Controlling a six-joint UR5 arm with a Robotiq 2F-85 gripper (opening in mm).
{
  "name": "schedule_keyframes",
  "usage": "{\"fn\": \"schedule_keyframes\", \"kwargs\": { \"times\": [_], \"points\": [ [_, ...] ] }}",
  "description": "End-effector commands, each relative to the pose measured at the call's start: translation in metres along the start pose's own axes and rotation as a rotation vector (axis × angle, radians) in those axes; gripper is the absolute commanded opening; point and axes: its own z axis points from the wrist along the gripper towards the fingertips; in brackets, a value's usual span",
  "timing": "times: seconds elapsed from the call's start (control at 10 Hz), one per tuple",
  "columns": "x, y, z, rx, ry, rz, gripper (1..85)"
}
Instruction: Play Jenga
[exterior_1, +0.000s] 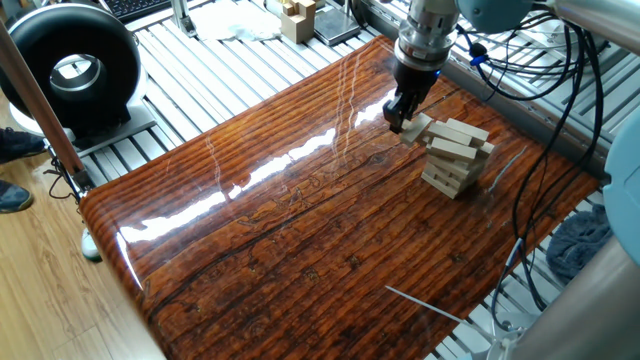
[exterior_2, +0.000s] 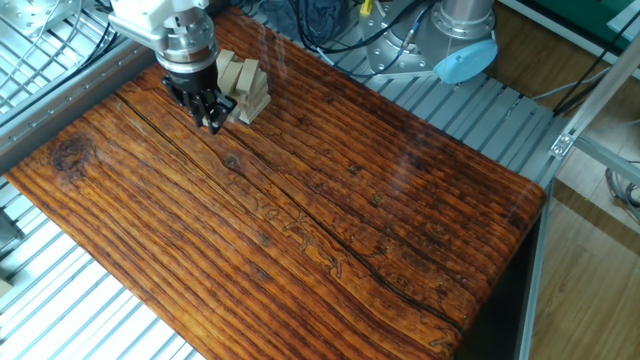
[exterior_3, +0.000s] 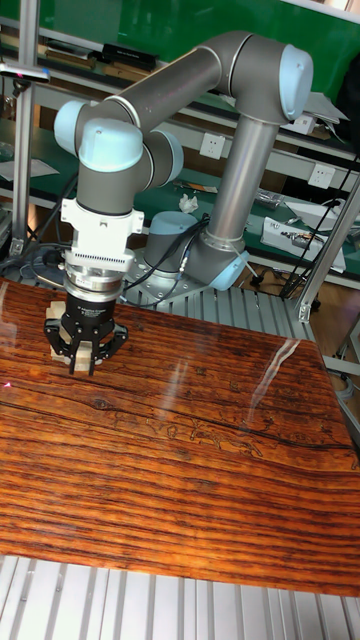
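The Jenga tower (exterior_1: 457, 157) is a short crosswise stack of pale wooden bars near the far right edge of the glossy wooden table (exterior_1: 300, 230). In the other fixed view the tower (exterior_2: 252, 90) stands at the top left corner. My gripper (exterior_1: 398, 120) points down just left of the tower, low over the table. It is shut on one loose pale bar (exterior_1: 420, 126), which juts toward the stack. In the tall fixed view the gripper (exterior_3: 83, 362) shows pale wood between its fingers and hides most of the tower (exterior_3: 53, 327) behind it.
A black round device (exterior_1: 72, 68) stands off the table's left corner. Tan boxy wooden pieces (exterior_1: 297, 18) sit on the bench behind. Cables (exterior_1: 540, 90) hang at the right beside the tower. A thin pale cable tie sticks out from my arm above the table's front right edge.
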Motion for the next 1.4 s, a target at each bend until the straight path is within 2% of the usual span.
{"fn": "schedule_keyframes", "kwargs": {
  "times": [0.0, 1.3],
  "points": [
    [-0.0044, 0.0022, -0.0014, -0.011, -0.015, 0.009, 16.3],
    [-0.0118, 0.0046, -0.002, -0.019, -0.041, 0.013, 16.3]
  ]
}}
